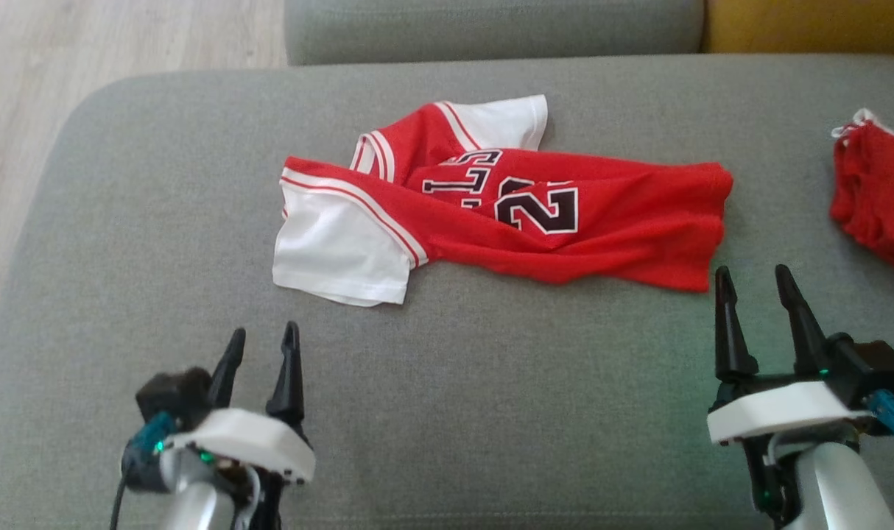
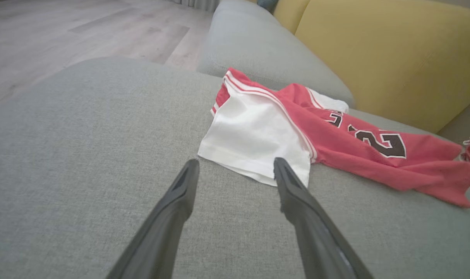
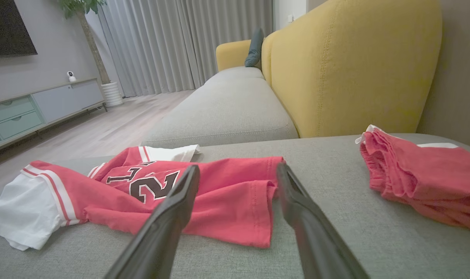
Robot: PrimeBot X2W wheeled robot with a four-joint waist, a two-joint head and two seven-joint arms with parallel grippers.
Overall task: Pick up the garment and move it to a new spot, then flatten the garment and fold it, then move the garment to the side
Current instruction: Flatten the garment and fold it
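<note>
Two pincers are poised over the grey sofa seat [image 1: 491, 383], fingers pointing toward 12 o'clock in the head view. The left pincer [image 1: 264, 329] is at 7 o'clock and the right pincer [image 1: 752, 270] at 4 o'clock, each with its fingers spread apart and holding nothing. The garment [image 1: 506, 213], a red jersey with white sleeves, lies crumpled on the seat, at 1 o'clock from the left pincer and 11 o'clock from the right. The right tips stand just beside its red hem, the left near a white sleeve. Folds hide part of its black lettering; only a 2 reads clearly. At 3 o'clock of the jersey lie red shorts [image 1: 874, 191], cut off by the frame edge. A yellow backrest [image 3: 355, 66] rises behind.
</note>
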